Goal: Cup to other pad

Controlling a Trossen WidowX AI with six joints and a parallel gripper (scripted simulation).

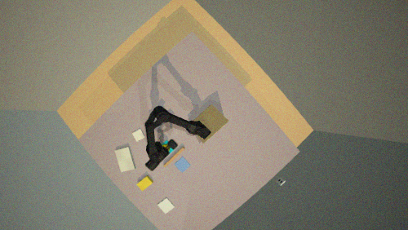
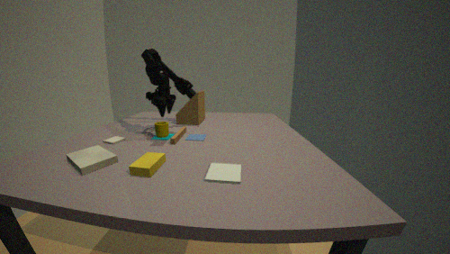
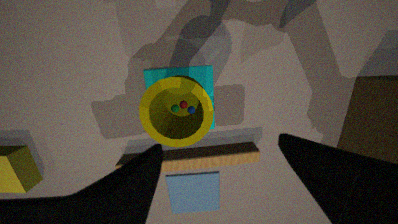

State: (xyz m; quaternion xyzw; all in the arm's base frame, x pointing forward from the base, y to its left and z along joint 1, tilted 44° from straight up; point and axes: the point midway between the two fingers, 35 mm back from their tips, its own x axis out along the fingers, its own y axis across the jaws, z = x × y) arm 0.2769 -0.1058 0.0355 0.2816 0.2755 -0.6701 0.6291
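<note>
A yellow cup stands upright on the teal pad. Three marbles, green, red and blue, lie at its bottom. My gripper is wide open and empty. It hangs above the cup and clear of it. In the wrist view the cup shows beyond the fingertips. The blue pad lies on the other side of a low wooden bar.
A tan wedge stands behind the pads. A yellow block, a pale slab and two white squares lie nearer the table's front.
</note>
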